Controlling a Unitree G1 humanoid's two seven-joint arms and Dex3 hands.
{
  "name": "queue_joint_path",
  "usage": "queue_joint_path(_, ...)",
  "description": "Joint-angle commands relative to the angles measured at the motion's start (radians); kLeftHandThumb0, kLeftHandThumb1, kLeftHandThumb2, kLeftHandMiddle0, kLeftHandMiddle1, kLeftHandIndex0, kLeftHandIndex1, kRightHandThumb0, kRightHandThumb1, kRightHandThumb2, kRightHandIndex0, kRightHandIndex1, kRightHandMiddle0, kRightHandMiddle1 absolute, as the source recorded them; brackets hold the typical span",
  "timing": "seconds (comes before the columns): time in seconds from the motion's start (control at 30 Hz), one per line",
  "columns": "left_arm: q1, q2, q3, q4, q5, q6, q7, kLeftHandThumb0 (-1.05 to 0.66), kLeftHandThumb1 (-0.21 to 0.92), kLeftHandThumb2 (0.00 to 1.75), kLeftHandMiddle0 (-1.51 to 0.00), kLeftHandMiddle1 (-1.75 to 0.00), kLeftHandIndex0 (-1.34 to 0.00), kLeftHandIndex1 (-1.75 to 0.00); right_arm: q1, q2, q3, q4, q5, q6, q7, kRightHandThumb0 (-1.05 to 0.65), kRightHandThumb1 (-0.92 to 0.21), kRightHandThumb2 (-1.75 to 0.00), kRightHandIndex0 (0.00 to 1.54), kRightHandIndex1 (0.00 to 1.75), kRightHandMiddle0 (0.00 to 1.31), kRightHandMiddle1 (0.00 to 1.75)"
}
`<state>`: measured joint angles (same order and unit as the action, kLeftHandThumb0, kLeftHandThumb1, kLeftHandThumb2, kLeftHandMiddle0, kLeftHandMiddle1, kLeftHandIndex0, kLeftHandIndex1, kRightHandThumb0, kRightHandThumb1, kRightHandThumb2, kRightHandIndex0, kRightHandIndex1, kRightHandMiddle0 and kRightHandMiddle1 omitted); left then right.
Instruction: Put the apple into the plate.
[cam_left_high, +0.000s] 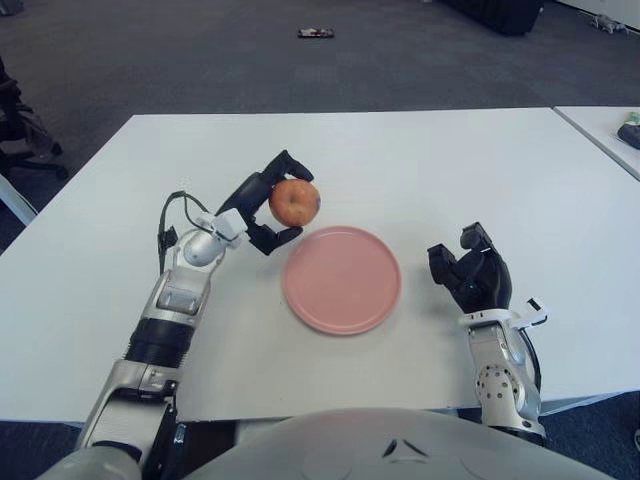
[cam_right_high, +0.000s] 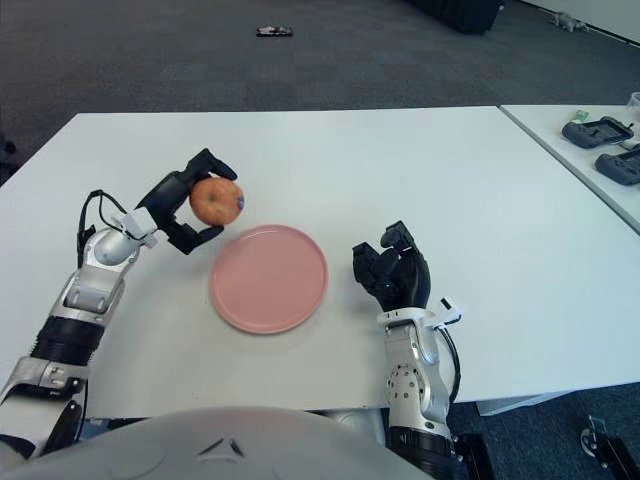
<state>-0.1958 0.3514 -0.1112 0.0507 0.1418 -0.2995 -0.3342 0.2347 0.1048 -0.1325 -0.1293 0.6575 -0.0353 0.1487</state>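
Observation:
An orange-red apple (cam_left_high: 294, 202) is held above the white table, just past the upper left rim of the pink plate (cam_left_high: 341, 279). My left hand (cam_left_high: 268, 205) is shut on it, black fingers gripping its far and near sides. The plate lies flat with nothing on it. My right hand (cam_left_high: 472, 272) shows to the right of the plate with its fingers curled and nothing in them.
The white table (cam_left_high: 420, 170) runs wide behind and beside the plate. A second table at the far right carries dark devices (cam_right_high: 598, 132). A small dark object (cam_left_high: 315, 33) lies on the carpet beyond.

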Motion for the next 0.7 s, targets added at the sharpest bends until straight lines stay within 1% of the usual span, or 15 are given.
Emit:
queue_joint_path(0.0, 0.024, 0.007, -0.020, -0.076, 0.028, -0.045, 0.001, -0.51, 0.20, 1.46, -1.30, -1.75, -0.70, -1.75, -0.022, 0.034, -0.011, 0.004, 0.013, -0.001, 0.005, -0.59, -0.10, -1.60, 1.29, 1.75, 0.81, 1.75)
queue_joint_path(0.1, 0.060, 0.019, -0.045, -0.146, 0.047, -0.066, -0.016, -0.51, 0.20, 1.46, -1.29, -1.75, -0.70, -1.75, -0.022, 0.034, -0.011, 0.004, 0.010, -0.002, 0.003, -0.59, -0.09, -1.60, 1.30, 1.75, 0.81, 1.75)
queue_joint_path(0.2, 0.067, 0.041, -0.063, -0.164, 0.044, -0.095, -0.050, -0.51, 0.20, 1.46, -1.29, -1.75, -0.70, -1.75, -0.022, 0.034, -0.010, 0.003, 0.004, -0.007, 0.003, -0.59, -0.09, -1.60, 1.31, 1.75, 0.81, 1.75)
queue_joint_path(0.27, 0.077, 0.047, -0.075, -0.174, 0.043, -0.107, -0.065, -0.51, 0.20, 1.46, -1.29, -1.75, -0.70, -1.75, -0.022, 0.035, -0.010, 0.002, 0.002, -0.008, 0.001, -0.59, -0.09, -1.60, 1.32, 1.75, 0.81, 1.75)
queue_joint_path(0.33, 0.094, 0.050, -0.096, -0.184, 0.053, -0.136, -0.075, -0.51, 0.20, 1.46, -1.29, -1.75, -0.70, -1.75, -0.021, 0.037, -0.011, -0.001, 0.004, -0.004, -0.005, -0.59, -0.09, -1.60, 1.32, 1.75, 0.81, 1.75)
queue_joint_path(0.5, 0.106, 0.063, -0.146, -0.166, 0.094, -0.232, -0.086, -0.51, 0.20, 1.46, -1.28, -1.75, -0.70, -1.75, -0.018, 0.039, -0.009, -0.009, 0.008, 0.004, -0.013, -0.59, -0.09, -1.60, 1.33, 1.75, 0.81, 1.75)
queue_joint_path(0.6, 0.099, 0.073, -0.159, -0.142, 0.126, -0.283, -0.080, -0.51, 0.20, 1.46, -1.27, -1.75, -0.70, -1.75, -0.016, 0.038, -0.006, -0.012, 0.004, 0.002, -0.014, -0.59, -0.09, -1.60, 1.34, 1.75, 0.81, 1.75)
queue_joint_path(0.67, 0.085, 0.082, -0.174, -0.110, 0.188, -0.342, -0.060, -0.51, 0.20, 1.46, -1.26, -1.75, -0.70, -1.75, -0.016, 0.037, -0.005, -0.010, 0.002, -0.004, -0.006, -0.59, -0.09, -1.60, 1.34, 1.75, 0.81, 1.75)
